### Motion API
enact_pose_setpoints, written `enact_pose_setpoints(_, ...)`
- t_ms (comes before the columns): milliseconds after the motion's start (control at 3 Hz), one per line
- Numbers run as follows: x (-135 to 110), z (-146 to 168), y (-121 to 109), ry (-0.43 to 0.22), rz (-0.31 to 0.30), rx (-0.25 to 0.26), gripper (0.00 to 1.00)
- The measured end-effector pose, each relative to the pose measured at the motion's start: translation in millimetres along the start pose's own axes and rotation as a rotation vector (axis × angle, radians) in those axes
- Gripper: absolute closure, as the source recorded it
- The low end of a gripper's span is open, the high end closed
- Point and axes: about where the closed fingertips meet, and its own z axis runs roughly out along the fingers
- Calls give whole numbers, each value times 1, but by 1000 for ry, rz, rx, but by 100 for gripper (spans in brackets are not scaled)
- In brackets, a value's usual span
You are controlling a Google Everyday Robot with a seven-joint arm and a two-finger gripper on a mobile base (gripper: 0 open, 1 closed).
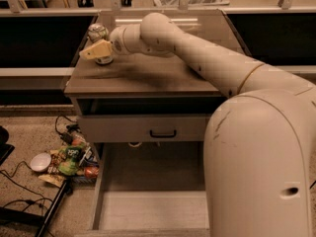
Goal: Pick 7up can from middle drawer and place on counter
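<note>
The 7up can (98,32) stands upright at the back left corner of the counter (148,75). My gripper (93,47) reaches across the counter from the right and is open around the can, with one cream finger (95,50) crossing the front of its lower body. The can's base rests on or just above the counter top. The middle drawer (148,206) is pulled out below, with a bare plank floor and nothing in it.
A shut drawer front with a small black handle (163,132) sits above the open drawer. Snack bags (74,157), a white bowl (40,162) and cables lie on the floor to the left. My large arm body (261,162) fills the right foreground.
</note>
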Motion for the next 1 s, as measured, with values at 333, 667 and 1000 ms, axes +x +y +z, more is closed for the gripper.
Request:
enact_pose_setpoints(333, -51, -29, 4, 12, -96, -46, 0)
enact_pose_setpoints(667, -101, -86, -2, 73, -200, -33, 0)
enact_pose_setpoints(1000, -129, -162, -2, 221, -279, 34, 0)
